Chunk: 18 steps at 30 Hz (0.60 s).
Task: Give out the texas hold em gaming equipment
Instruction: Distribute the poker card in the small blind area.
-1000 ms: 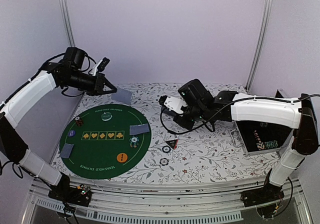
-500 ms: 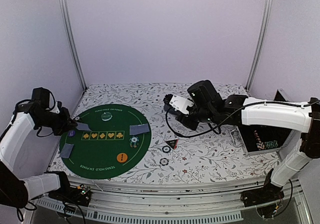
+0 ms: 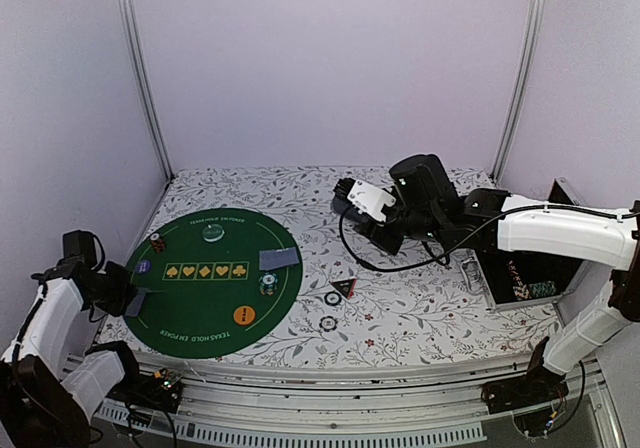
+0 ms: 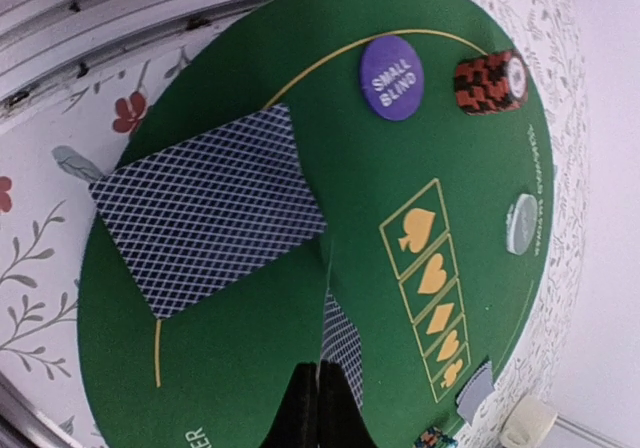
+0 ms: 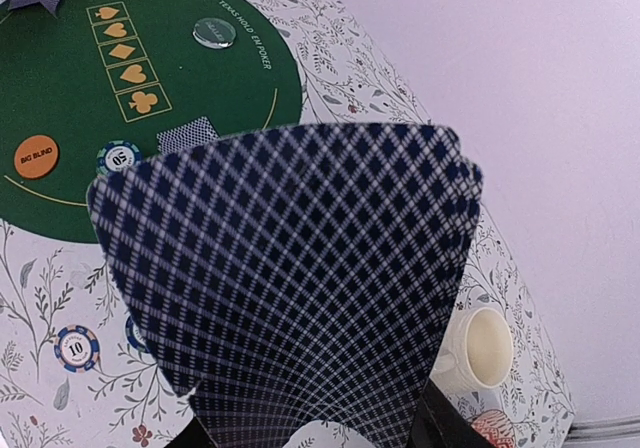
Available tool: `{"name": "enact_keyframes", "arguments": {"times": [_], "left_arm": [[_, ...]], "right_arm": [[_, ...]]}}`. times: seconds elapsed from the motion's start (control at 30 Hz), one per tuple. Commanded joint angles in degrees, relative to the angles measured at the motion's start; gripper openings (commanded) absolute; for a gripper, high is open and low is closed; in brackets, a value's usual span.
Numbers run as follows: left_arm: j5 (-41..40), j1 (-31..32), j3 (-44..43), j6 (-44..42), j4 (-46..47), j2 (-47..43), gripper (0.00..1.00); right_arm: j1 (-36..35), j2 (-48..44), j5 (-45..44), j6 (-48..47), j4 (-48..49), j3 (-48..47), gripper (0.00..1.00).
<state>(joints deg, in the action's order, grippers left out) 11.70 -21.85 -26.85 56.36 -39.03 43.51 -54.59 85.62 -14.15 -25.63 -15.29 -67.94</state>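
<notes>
My left gripper (image 4: 316, 393) is low over the left edge of the green mat (image 4: 300, 118). Its jaws are pinched flat on a card (image 4: 338, 346), which I see almost edge-on with only a sliver of its patterned back showing. Just beside it, a laid card (image 4: 210, 218) rests face down at the mat's rim. Farther along the mat sit a purple disc (image 4: 392, 77) and, near it, a short red-and-black chip stack (image 4: 490, 80). The clear disc (image 4: 521, 224) lies past the row of suit symbols.

My right gripper (image 3: 345, 196) hangs raised over the far middle of the table, well apart from the mat. It is clamped on a fan (image 5: 290, 278) of cards, their backs toward my wrist camera. Below it on the mat are the orange disc (image 5: 36, 155), a striped chip (image 5: 119, 156) near that, and another face-down card (image 5: 188, 135) just beside the chip. Off the mat lies the triangular marker (image 3: 345, 288), and a cream mug (image 5: 480, 348) stands under the fan's right edge.
</notes>
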Motion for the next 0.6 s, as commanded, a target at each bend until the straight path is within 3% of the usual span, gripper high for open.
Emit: {"name": "enact_keyframes", "arguments": {"times": [0.0,0.1,0.27,0.57], "left_arm": [[-3.87,-1.7,2.01,2.62,5.96,-1.8,0.0],[-6.39,-1.9,1.23,0.97,7.32,-1.76,0.0],[-4.05,-2.07,-0.05,0.33,11.17,-0.62,0.0],[-8.89,-3.15,0.92,4.42,8.5,-2.24,0.0]], "right_arm": [[0.37,-1.52,1.29,-0.13,1.84,0.44,0.45],[0.44,-1.47,1.28,-0.12,1.75,0.57,0.45],[0.59,-1.4,1.4,-0.21,1.8,0.62,0.45],[0.95,-1.07,1.8,-0.21,1.75,0.66,0.45]]}}
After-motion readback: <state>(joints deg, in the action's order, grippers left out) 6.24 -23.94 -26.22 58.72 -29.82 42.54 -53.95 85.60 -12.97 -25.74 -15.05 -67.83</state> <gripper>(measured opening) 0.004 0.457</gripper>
